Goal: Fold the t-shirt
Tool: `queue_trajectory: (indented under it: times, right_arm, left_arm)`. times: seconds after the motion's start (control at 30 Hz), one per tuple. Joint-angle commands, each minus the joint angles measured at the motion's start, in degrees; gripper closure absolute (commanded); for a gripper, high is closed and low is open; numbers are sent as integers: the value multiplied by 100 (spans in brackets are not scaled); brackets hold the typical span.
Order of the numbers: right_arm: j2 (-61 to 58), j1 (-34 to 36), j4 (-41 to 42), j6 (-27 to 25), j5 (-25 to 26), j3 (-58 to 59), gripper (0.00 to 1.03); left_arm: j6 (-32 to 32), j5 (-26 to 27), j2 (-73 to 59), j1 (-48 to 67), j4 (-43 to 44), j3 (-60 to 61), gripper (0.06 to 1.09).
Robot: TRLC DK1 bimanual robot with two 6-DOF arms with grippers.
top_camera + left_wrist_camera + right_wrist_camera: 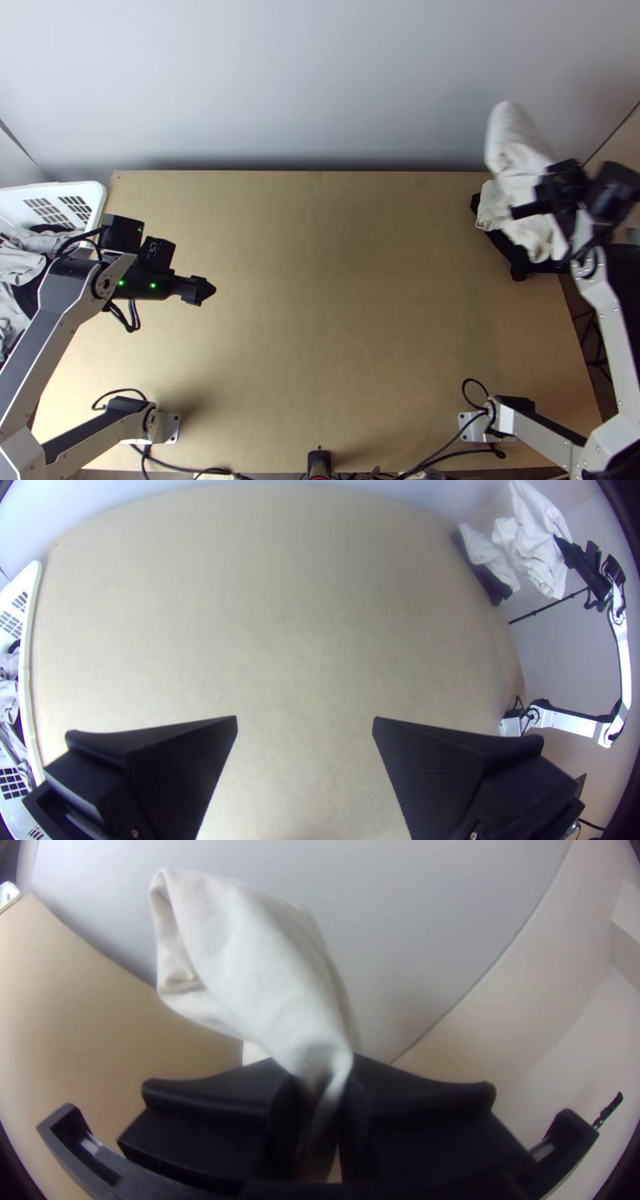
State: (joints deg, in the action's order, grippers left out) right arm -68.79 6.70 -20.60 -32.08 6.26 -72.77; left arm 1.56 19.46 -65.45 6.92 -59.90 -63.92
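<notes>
A white basket (pixel 94 196) stands along the left edge of the worktop (pixel 336 264), towards the far left corner, with grey and dark clothes (pixel 20 264) piled in it. The left arm (pixel 44 336) crosses over part of that pile, so some of it is hidden from me. At the far right corner there's a black object (pixel 506 250), partly covered by a pale bit of cloth (pixel 490 206); I can't tell whether that bit belongs to the t-shirt (pixel 512 148). The right arm (pixel 612 320) comes up by the right edge, in front of that corner. A small black device (pixel 318 462) sits at the middle of the near edge, and cables (pixel 184 469) trail along there too.

The t-shirt is white and bunched, up over the far right corner beside the pale bit. Its long axis runs mostly from far to near, slanting a little: the rounded far end leans left, towards the wall (pixel 320 80), and the near end hangs towards the right edge. I can't make out collar or sleeves.

The right pincer (pixel 538 198) is clenched on a gathered part of the t-shirt, the cloth squeezed between its fingers. The left pincer (pixel 205 290) is over the left part of the worktop, released, its fingers wide apart with nothing between them
</notes>
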Motion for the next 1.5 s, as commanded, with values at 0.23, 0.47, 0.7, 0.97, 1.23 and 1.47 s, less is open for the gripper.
queue_trajectory:
  times: [0.23,0.47,0.7,0.97,1.23,1.47]
  right_arm:
    - [-1242,2758,742,-422,-1312,-501,100]
    - [-2182,2819,1207,-458,-1356,-598,100]
    - [-2780,1844,1550,17,-1083,-106,100]
    - [-3158,701,1673,606,-538,-141,100]
    - [-3087,446,1726,659,-257,615,100]
    - [-2490,675,2315,659,-213,1810,100]
  left_arm:
    - [169,5,252,-208,57,468,10]
    - [468,5,419,-586,-127,609,10]
    - [837,-4,516,-1026,-391,574,10]
    - [1153,5,577,-1456,-549,556,10]
    - [1259,14,568,-1588,-540,609,10]
    - [1232,31,551,-1536,-470,706,10]
